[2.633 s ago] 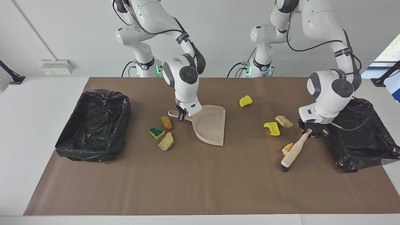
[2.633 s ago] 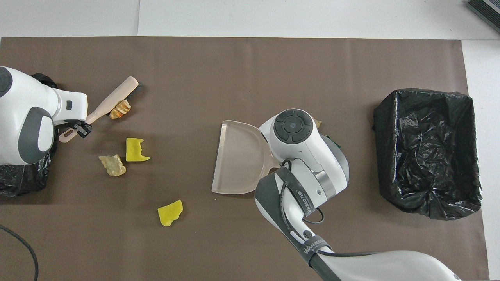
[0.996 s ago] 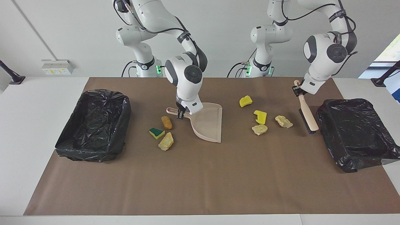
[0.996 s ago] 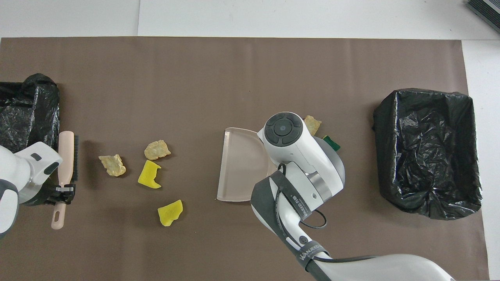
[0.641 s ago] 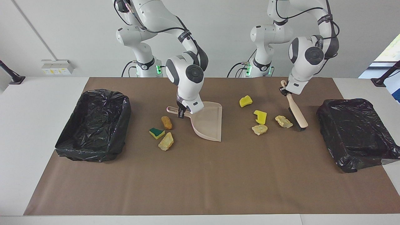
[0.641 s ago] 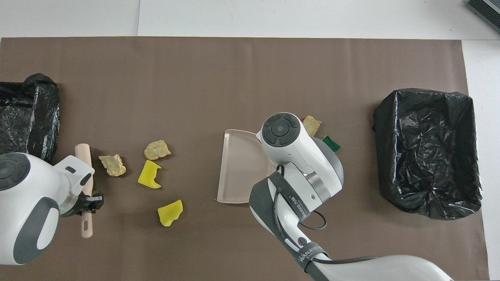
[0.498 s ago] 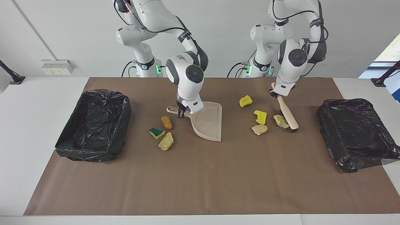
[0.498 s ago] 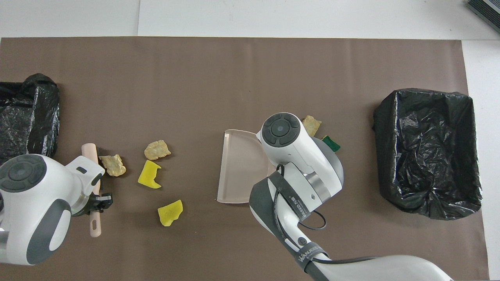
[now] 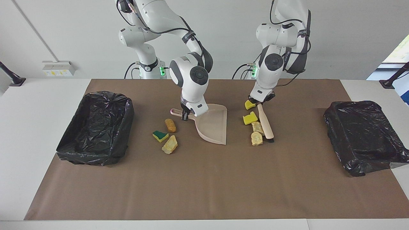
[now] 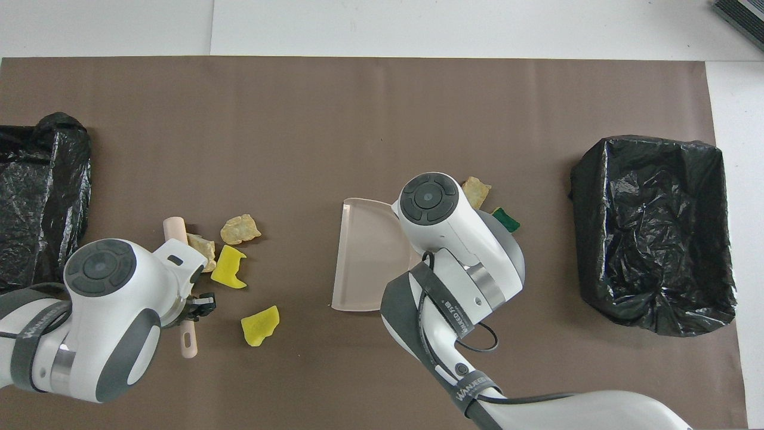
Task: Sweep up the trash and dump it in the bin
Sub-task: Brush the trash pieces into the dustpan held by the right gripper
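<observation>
My right gripper (image 9: 184, 117) is shut on the handle of the pale pink dustpan (image 9: 214, 125), which lies flat mid-table with its mouth toward the left arm's end; in the overhead view the wrist hides this gripper above the dustpan (image 10: 363, 263). My left gripper (image 9: 259, 102) is shut on the beige brush (image 9: 266, 123), whose bristles touch the mat. Against the brush lie a yellow sponge bit (image 9: 250, 118) and two pale lumps (image 9: 257, 138). Another yellow bit (image 9: 249, 104) lies nearer the robots. By the dustpan handle sit an orange-brown piece (image 9: 170, 125), a green-topped sponge (image 9: 160, 136) and a lump (image 9: 169, 144).
A black-lined bin (image 9: 96, 127) stands at the right arm's end of the brown mat, and another black-lined bin (image 9: 364, 135) at the left arm's end. The brush handle (image 10: 188, 345) sticks out under my left gripper (image 10: 200, 306).
My left arm has swept the brush toward the dustpan, pushing the two pale lumps and a yellow sponge bit along. The right arm and the dustpan stay still.
</observation>
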Robot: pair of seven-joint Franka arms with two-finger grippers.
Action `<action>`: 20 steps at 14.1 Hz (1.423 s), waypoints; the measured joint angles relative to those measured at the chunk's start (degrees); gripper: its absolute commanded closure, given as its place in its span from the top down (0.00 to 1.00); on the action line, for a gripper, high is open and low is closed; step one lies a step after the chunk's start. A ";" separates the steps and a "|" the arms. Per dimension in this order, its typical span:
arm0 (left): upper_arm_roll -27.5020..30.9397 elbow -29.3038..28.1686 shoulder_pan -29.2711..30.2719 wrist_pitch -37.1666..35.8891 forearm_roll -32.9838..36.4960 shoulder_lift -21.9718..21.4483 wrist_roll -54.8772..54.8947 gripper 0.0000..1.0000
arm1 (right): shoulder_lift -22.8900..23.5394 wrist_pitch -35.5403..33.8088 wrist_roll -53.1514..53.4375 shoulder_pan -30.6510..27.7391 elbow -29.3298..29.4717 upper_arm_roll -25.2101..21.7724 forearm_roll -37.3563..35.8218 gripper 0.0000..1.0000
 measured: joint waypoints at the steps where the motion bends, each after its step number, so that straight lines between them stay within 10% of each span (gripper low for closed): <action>1: -0.04 0.30 -2.09 0.99 -1.34 0.62 0.95 0.00 | 0.00 0.00 0.01 0.00 0.00 0.00 0.00 0.00; 10: 0.33 7.03 -10.39 -1.31 -14.01 1.84 2.93 0.00 | 0.00 -0.02 0.02 0.00 -0.01 -0.06 0.00 0.00; 20: 1.18 1.47 -5.79 -26.49 -7.73 -12.65 -16.55 0.00 | 0.00 -0.02 0.03 -0.01 -0.02 -0.06 0.00 0.00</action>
